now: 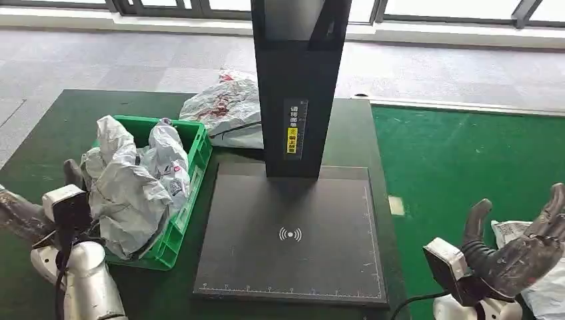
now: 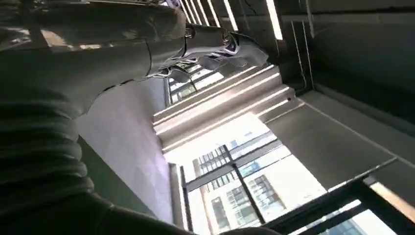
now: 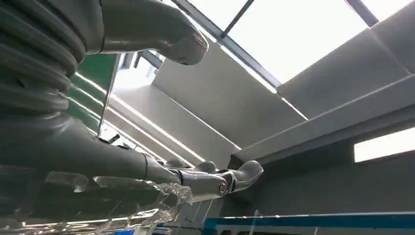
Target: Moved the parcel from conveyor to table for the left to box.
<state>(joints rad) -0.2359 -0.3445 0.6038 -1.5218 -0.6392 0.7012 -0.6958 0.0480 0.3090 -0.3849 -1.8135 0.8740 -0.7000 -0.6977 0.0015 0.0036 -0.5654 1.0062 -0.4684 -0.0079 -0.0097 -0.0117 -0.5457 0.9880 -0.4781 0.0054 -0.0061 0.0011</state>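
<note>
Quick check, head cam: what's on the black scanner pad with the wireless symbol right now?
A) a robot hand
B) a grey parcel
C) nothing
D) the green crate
C: the black scanner pad is bare around its wireless symbol; the grey parcels sit in the green crate to its left, and one lies behind the post.

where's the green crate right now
In the head view the green crate sits on the left side of the table, stuffed with grey parcels, right beside the black scanner pad and just ahead of the left hand.
</note>
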